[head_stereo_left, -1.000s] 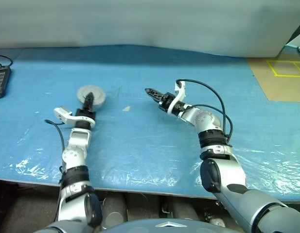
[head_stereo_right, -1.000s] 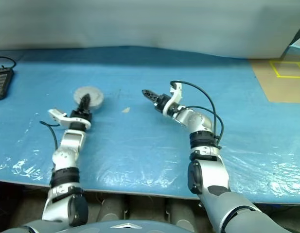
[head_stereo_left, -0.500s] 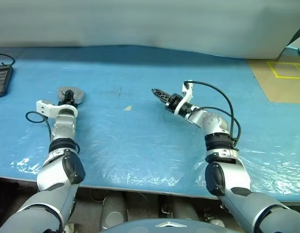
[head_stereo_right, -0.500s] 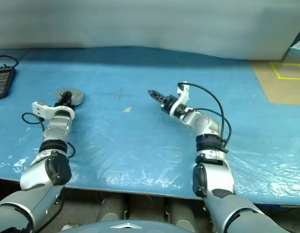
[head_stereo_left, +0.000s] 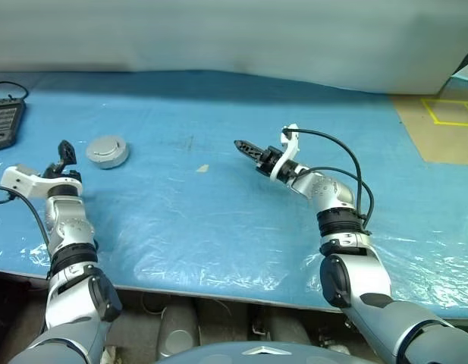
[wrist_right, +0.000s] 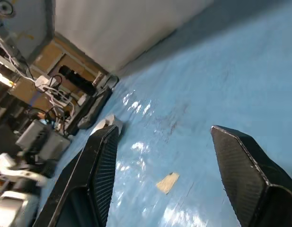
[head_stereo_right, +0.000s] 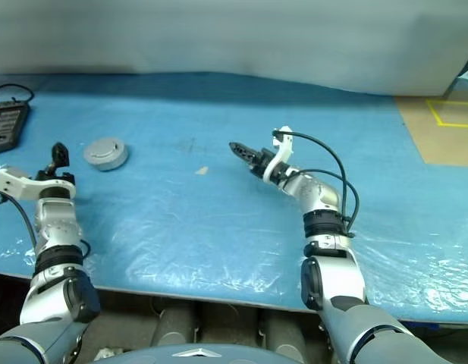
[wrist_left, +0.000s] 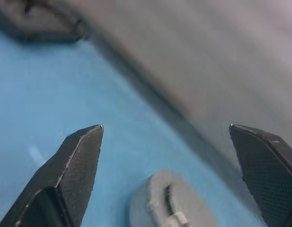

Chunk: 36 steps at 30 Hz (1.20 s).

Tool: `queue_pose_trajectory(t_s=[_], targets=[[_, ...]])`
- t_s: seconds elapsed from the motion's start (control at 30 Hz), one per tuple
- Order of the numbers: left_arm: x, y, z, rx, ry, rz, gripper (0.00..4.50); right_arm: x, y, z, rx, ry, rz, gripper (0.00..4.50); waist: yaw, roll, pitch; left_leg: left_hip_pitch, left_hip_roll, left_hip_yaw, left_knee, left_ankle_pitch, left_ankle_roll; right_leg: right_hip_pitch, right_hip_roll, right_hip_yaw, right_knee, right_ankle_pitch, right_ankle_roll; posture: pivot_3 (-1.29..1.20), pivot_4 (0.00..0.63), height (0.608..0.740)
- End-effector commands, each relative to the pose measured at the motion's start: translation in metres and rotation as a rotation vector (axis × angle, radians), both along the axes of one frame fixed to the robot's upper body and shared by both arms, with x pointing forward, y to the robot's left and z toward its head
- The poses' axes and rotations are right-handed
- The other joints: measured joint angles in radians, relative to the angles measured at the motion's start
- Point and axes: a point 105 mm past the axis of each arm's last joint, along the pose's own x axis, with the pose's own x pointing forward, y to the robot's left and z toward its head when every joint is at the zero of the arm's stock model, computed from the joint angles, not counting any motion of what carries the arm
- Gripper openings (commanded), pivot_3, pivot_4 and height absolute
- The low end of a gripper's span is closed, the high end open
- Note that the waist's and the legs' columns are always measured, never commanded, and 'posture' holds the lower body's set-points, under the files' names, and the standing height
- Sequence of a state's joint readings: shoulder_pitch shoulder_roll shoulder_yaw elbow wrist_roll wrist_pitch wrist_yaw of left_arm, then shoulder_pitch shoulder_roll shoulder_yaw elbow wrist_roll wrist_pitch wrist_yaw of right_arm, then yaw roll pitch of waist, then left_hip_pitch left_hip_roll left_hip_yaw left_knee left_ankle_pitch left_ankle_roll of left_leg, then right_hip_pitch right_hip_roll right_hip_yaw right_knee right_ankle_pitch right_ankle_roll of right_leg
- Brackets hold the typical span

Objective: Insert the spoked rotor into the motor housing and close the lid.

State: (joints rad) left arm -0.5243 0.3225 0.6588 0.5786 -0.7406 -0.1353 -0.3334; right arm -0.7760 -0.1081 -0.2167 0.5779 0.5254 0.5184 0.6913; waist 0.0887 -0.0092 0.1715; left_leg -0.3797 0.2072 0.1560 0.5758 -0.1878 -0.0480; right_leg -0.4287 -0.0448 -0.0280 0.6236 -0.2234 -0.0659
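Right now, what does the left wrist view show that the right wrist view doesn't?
Left wrist view: the left gripper, open, with the closed housing lying ahead of it. Right wrist view: the right gripper, open and empty, a tan scrap on the sheet, and cluttered shelves beyond. Both: the blue sheet and the grey wall.

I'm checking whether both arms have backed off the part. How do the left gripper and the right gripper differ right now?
The left gripper sits at the table's left edge, just left of the closed motor housing; the right gripper hangs over the middle of the blue table, far from the housing. The left gripper lies nearly level, pointing away; the right gripper also lies nearly level, pointing toward the robot's left. Both are open and hold nothing.
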Motion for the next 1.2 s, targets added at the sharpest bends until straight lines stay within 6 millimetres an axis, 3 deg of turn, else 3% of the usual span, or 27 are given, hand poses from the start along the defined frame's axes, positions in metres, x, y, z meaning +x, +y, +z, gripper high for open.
queue_pose_trajectory(t_s=[0.03,0.1,0.17,0.23,0.3,0.43,0.53,0.6,0.63,0.77,1.2], targets=[[-0.001,-0.043,0.038,0.194,-0.152,-0.192,4.45,0.000,-0.006,0.019,-0.091,-0.270,-0.047,3.23,0.006,0.000,0.000,0.000,0.000,0.000,0.000,0.000,0.000,0.000,-0.001,0.000,0.000,0.000,0.000,0.00,0.150,0.740],[0.002,-0.092,0.036,0.338,-0.136,-0.429,4.45,0.003,-0.015,0.010,-0.196,-0.310,-0.078,3.23,0.007,0.000,0.000,0.000,0.000,0.000,0.000,0.000,0.000,0.000,-0.002,0.000,0.000,0.000,0.000,0.00,0.150,0.740],[-0.002,-0.141,0.017,0.533,-0.051,-0.677,4.45,0.004,-0.025,0.002,-0.270,-0.317,-0.067,3.23,0.009,0.000,0.000,0.001,-0.001,0.000,0.000,0.000,0.001,0.001,-0.003,0.000,0.000,0.000,0.000,0.00,0.150,0.740],[-0.011,-0.173,-0.003,0.700,0.011,-0.849,4.45,0.001,-0.034,-0.003,-0.343,-0.355,-0.041,3.23,0.006,0.000,0.000,0.001,-0.001,0.001,0.000,0.000,0.001,0.002,-0.004,0.000,0.000,0.000,0.000,0.00,0.150,0.740],[-0.016,-0.190,-0.013,0.811,0.030,-0.945,4.45,0.000,-0.044,-0.008,-0.452,-0.400,-0.034,3.23,0.003,0.000,0.000,0.002,-0.001,0.001,0.000,0.001,0.002,0.002,-0.003,0.000,0.000,0.000,0.000,0.00,0.150,0.740],[-0.019,-0.208,-0.020,0.901,0.005,-1.029,4.45,-0.011,-0.057,-0.008,-0.521,-0.490,0.026,3.23,-0.012,0.000,0.000,0.003,0.000,0.001,0.000,0.001,0.002,0.002,-0.001,0.000,0.000,0.000,-0.001,0.00,0.150,0.740],[-0.024,-0.217,-0.025,0.942,-0.012,-1.089,4.50,-0.028,-0.059,-0.006,-0.488,-0.524,0.124,3.78,-0.020,0.000,0.000,0.003,-0.001,0.001,0.000,0.001,0.003,0.002,-0.001,0.000,0.000,0.000,-0.001,0.00,0.150,0.740],[-0.025,-0.220,-0.028,0.956,-0.011,-1.120,4.50,-0.037,-0.060,-0.008,-0.485,-0.530,0.175,4.41,-0.021,0.000,0.000,0.003,-0.001,0.001,0.000,0.002,0.006,0.002,-0.001,0.001,0.000,0.000,-0.001,0.00,0.150,0.740],[-0.026,-0.221,-0.028,0.961,-0.015,-1.138,4.50,-0.042,-0.061,-0.009,-0.494,-0.535,0.189,4.46,-0.020,0.000,0.000,0.003,-0.001,0.002,0.000,0.002,0.006,0.002,-0.001,0.001,0.000,0.000,-0.001,0.00,0.150,0.740],[-0.028,-0.225,-0.031,0.981,-0.020,-1.180,4.50,-0.044,-0.066,-0.017,-0.615,-0.573,0.156,4.46,-0.019,0.000,0.000,0.003,0.000,0.002,0.000,0.000,0.010,0.002,-0.001,0.000,0.000,0.000,-0.001,0.00,0.150,0.740],[-0.025,-0.227,-0.035,0.998,-0.028,-1.189,4.50,-0.046,-0.072,-0.018,-0.617,-0.565,0.143,4.46,-0.018,0.000,0.000,0.005,0.000,0.002,-0.001,-0.001,0.008,0.003,-0.001,0.000,-0.001,0.001,-0.002,0.00,0.150,0.740]])
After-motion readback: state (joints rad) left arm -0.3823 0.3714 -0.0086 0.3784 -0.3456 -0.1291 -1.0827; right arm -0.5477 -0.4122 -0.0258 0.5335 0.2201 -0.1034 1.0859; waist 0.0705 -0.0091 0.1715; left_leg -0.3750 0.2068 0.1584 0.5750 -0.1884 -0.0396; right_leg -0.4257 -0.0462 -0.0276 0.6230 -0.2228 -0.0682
